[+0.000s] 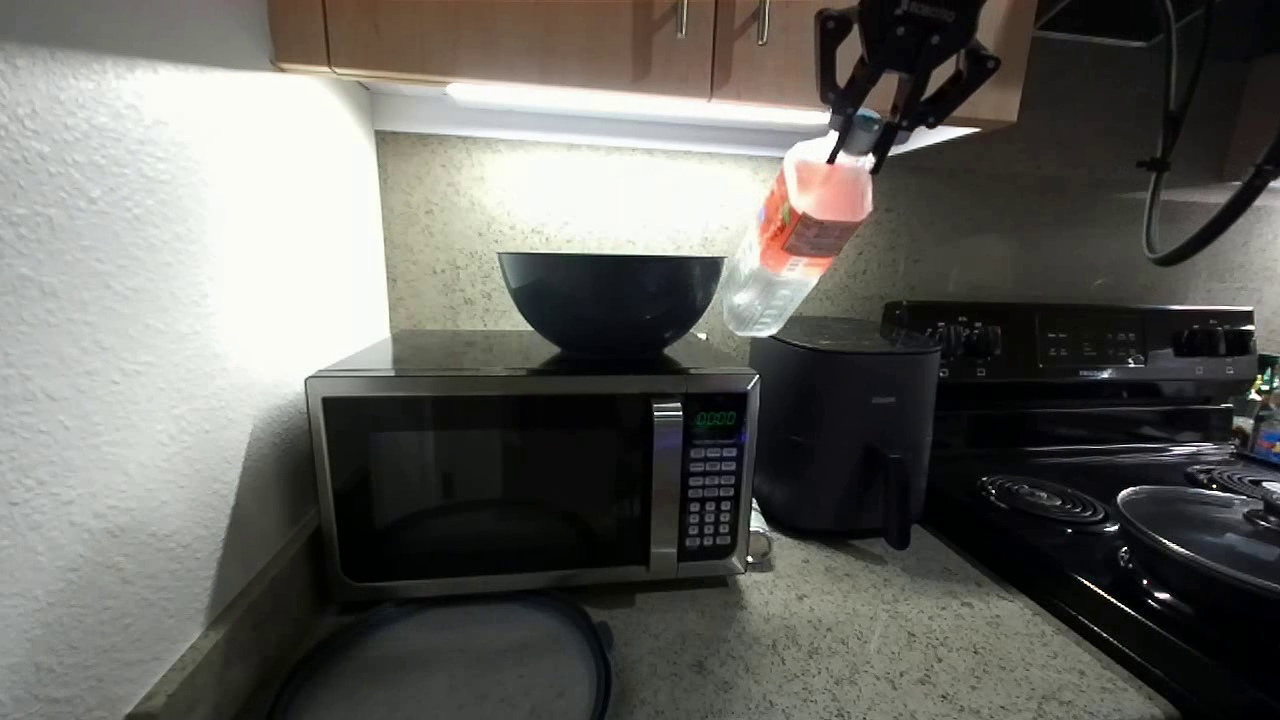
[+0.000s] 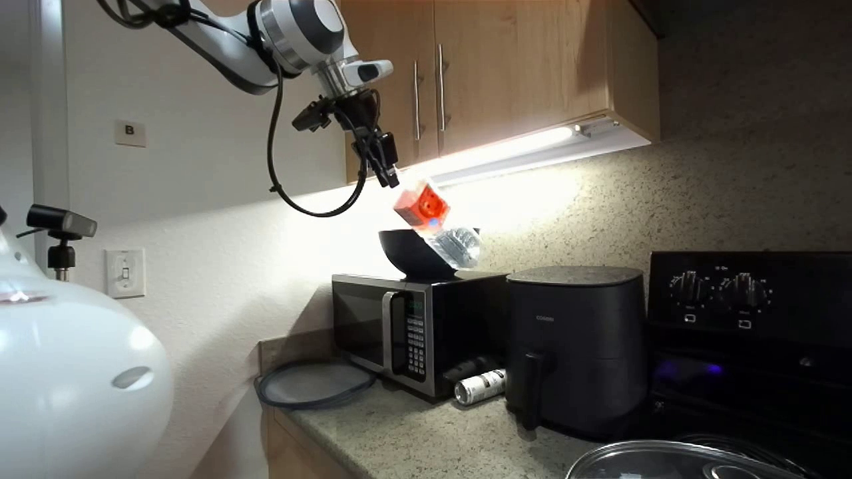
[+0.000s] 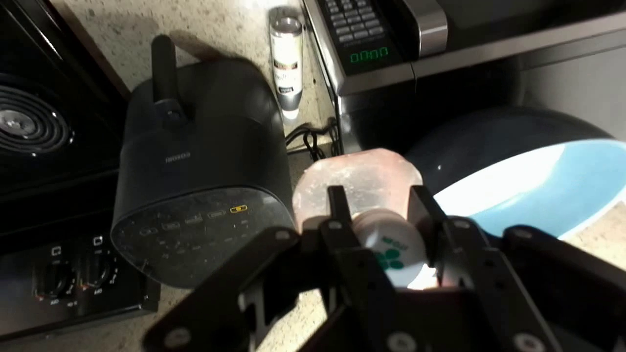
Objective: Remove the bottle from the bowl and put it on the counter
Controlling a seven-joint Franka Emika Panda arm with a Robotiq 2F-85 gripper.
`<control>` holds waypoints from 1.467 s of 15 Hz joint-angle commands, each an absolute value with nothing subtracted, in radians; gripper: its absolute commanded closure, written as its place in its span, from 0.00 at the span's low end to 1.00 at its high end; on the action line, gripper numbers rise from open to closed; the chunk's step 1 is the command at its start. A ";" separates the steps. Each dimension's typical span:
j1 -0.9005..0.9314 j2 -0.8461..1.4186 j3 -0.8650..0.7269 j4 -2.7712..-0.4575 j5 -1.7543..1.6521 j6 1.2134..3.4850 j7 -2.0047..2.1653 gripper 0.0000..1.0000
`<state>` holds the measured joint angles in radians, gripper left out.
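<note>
Arm [image 2: 299,43]: reached in high, end bent downward. Tool [image 1: 854,166]: was closed about the neck of the bottle [image 1: 815,225], which hung tilted beneath, beside the bowl [image 1: 612,300]. Below the tool: stood microwave [image 1: 490,480], topped by the bowl, and fryer [image 1: 838,430], on speckled counter [image 1: 850,625]. Behind the tool, in an exterior view: hung cupboards [image 1: 520,45].

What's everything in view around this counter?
bottle: one, clear with red label, midair
bowl: one, black outside, on microwave
microwave: one, silver and black, on counter
counter: one, speckled grey, below microwave
air fryer: one, black, beside stove
can: one, mostly white, beside microwave
stove: one, black, beside counter
glass lid: one, clear, over stove
disc: one, grey, on counter
cabinet doors: two, tan, overhead
light: one, white, overhead
arm: one, white, overhead
end effector: one, black, gripping bottle
</note>
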<state>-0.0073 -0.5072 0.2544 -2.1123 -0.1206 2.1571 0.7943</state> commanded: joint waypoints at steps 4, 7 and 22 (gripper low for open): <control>0.017 -0.508 0.253 -2.110 -0.086 2.048 0.794 0.87; 0.016 -0.507 0.253 -2.109 -0.087 2.048 0.794 0.65; 0.087 -0.484 0.188 -2.200 0.161 1.823 0.721 0.87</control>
